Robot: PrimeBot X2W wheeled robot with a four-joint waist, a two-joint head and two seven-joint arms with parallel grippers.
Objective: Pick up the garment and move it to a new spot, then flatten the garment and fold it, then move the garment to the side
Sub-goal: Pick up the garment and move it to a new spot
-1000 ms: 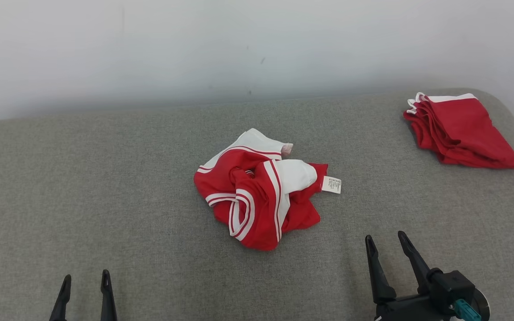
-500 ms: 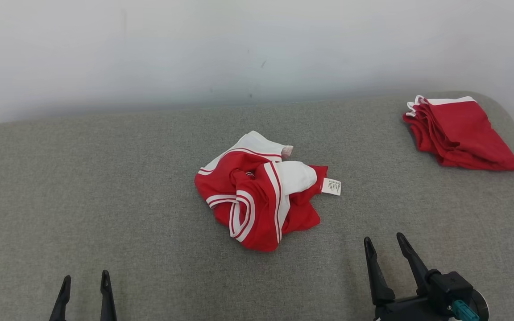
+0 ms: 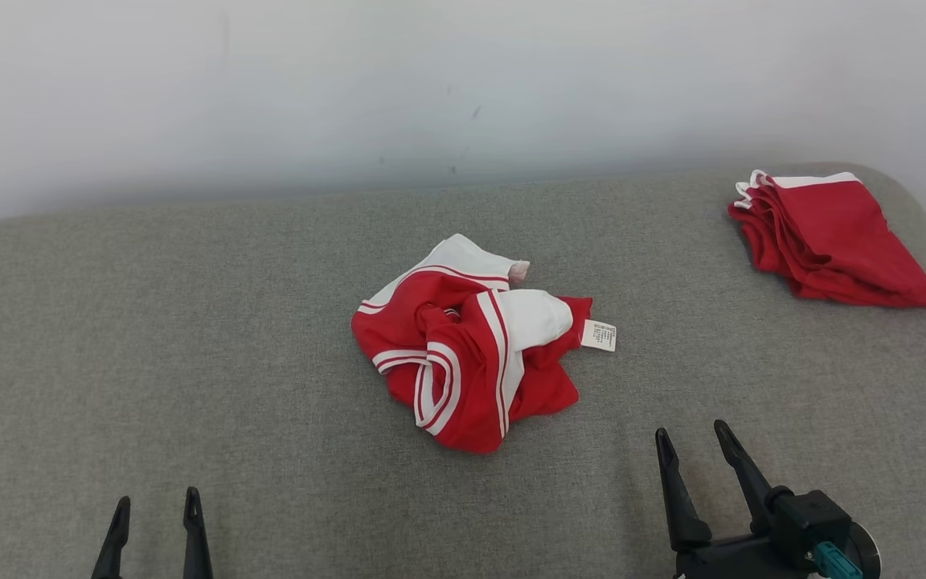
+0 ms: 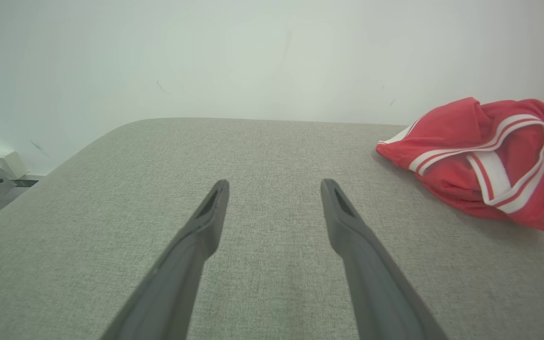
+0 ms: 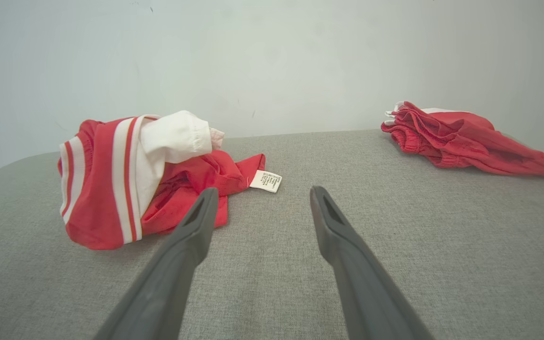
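A crumpled red garment (image 3: pixel 463 346) with white stripes and a white label lies bunched in the middle of the grey padded surface (image 3: pixel 190 322). It appears at the right edge of the left wrist view (image 4: pixel 484 160) and left of centre in the right wrist view (image 5: pixel 135 174). My left gripper (image 3: pixel 156 503) stands open near the front left, well short of the cloth, empty (image 4: pixel 274 186). My right gripper (image 3: pixel 692 430) is open at the front right, its fingers just short of the garment's right side, with nothing between them (image 5: pixel 262 193).
A second red garment (image 3: pixel 829 237), folded, lies at the back right corner of the surface, also seen in the right wrist view (image 5: pixel 461 139). A white wall (image 3: pixel 431 80) runs behind. The surface's rounded edge drops off at the far left (image 4: pixel 64 160).
The head camera shifted slightly, so the whole picture moved a little. The garment and both grippers hold their places.
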